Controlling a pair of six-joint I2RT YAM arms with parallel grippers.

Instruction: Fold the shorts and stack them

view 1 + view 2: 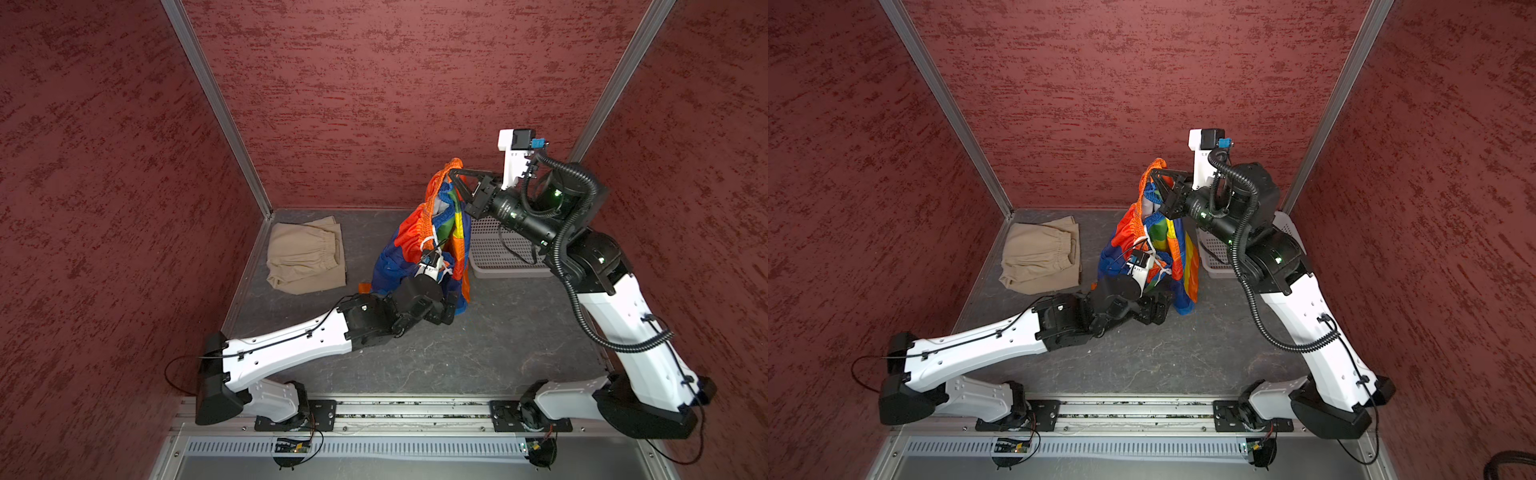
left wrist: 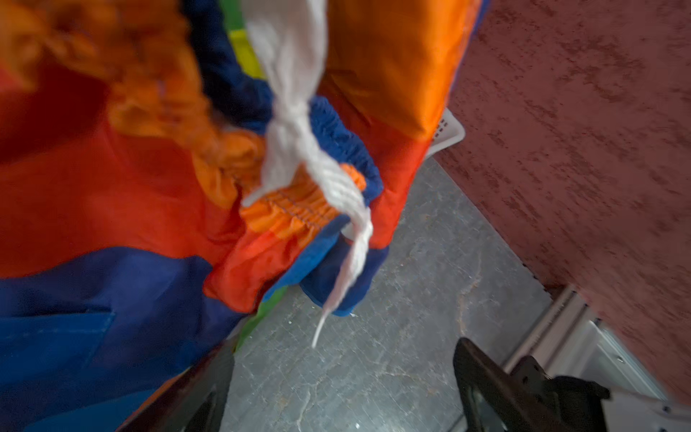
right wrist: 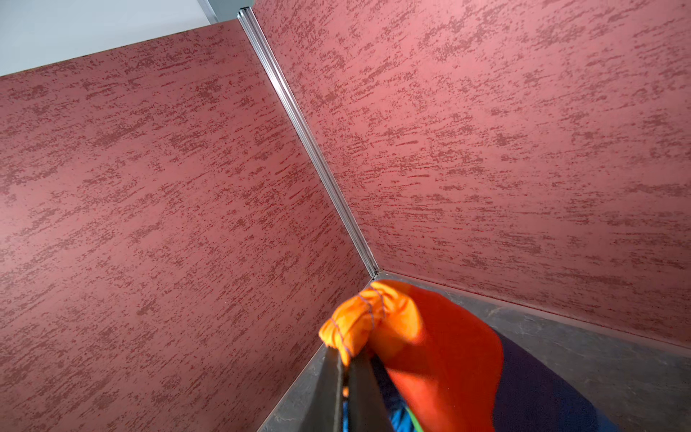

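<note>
1. The beige shorts point(image 1: 307, 253) are laid folded and flat at the far left corner of the worktop point(image 1: 415, 361). Their left edge is set close to the worktop's left border, and the gathered waist is turned rightward.
2. A bare strip of worktop is left between that pair and the hanging pair.
3. The left tool point(image 2: 347, 392) is held low with its fingers spread wide and nothing caught between them. One finger point(image 2: 202, 392) is seen against the blue cloth.
4. The rainbow shorts point(image 1: 419, 245) are hung in the middle, well above the worktop at the top. The white drawstring point(image 2: 299, 149) is left dangling. Whether the lower hem touches the surface cannot be told.
5. The right tool point(image 1: 451, 176) is pressed together on the orange waistband edge, which is pinched at the highest point of the cloth.
6. The white basket point(image 1: 498, 253) is placed just beside the hanging cloth, against the far right corner.
7. The near half of the worktop is left open across its width.
</note>
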